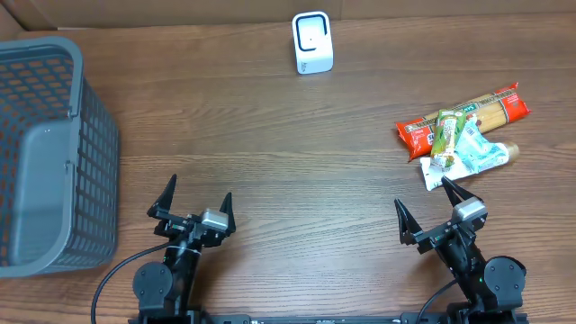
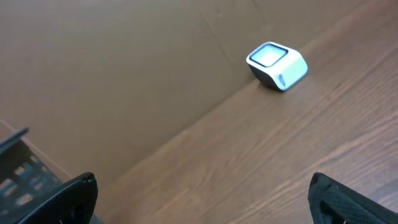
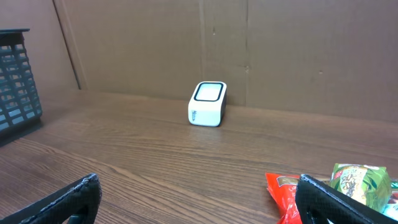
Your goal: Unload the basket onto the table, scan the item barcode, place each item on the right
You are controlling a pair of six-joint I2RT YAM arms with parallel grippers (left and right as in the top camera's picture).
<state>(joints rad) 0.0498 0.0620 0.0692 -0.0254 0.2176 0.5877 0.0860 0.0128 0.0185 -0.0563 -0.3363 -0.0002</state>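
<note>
A white barcode scanner stands at the far middle of the table; the scanner and scanner also show in both wrist views. A pile of packaged items lies at the right: a long red pasta packet, a green packet across it and a pale blue-white packet. My right gripper stands open just in front of that pile, nothing between its fingers. My left gripper stands open at the front left, also empty.
A grey plastic basket takes up the left side, close to my left gripper. A cardboard wall runs along the far edge behind the scanner. The red packet lies beyond my right gripper.
</note>
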